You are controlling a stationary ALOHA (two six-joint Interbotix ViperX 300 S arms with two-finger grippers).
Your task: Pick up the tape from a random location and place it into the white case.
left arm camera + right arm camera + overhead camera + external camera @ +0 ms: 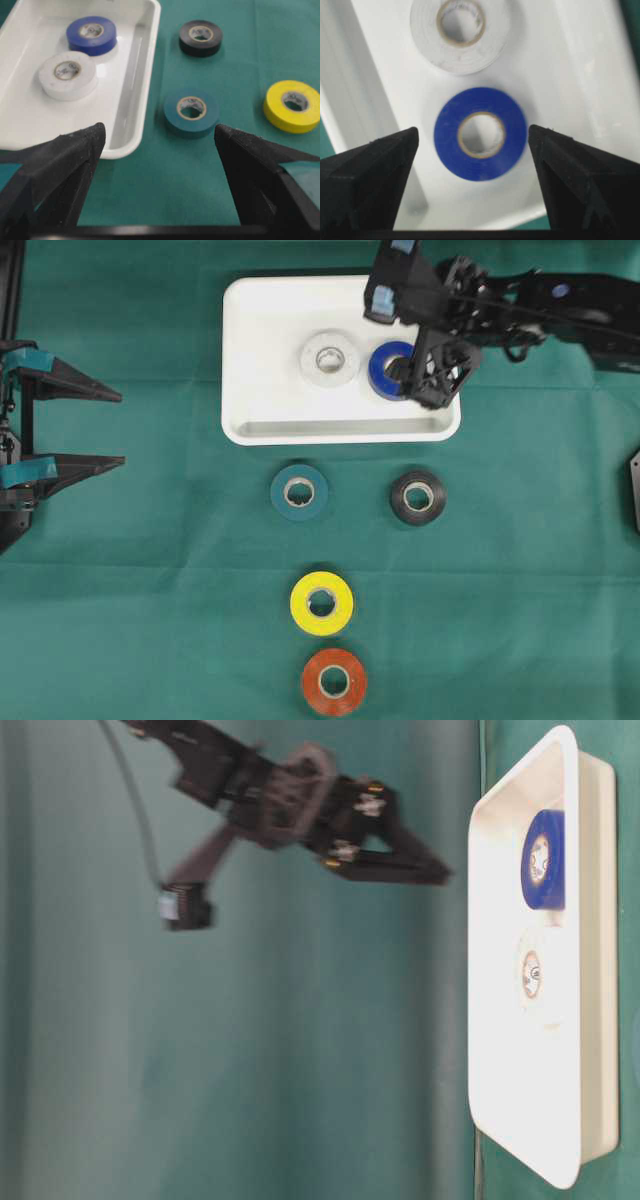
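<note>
Flat in the shallow white rectangular plastic case (250,360), core hole straight up: blue tape roll (480,133), just beside white tape roll (460,31). Spread wide above it, clear of the roll: right gripper (472,165). Overhead: blue roll half hidden by the arm. Table-level: blurred arm. Parked wide, holding nothing: left gripper (160,135). Outside the case: teal roll (191,112), black roll (200,37), yellow roll (293,105). Overhead only: orange roll (334,681).

Blue tape (480,134) flat in white case (580,75), white tape (460,32) beside, between spread fingers (370,175).
</note>
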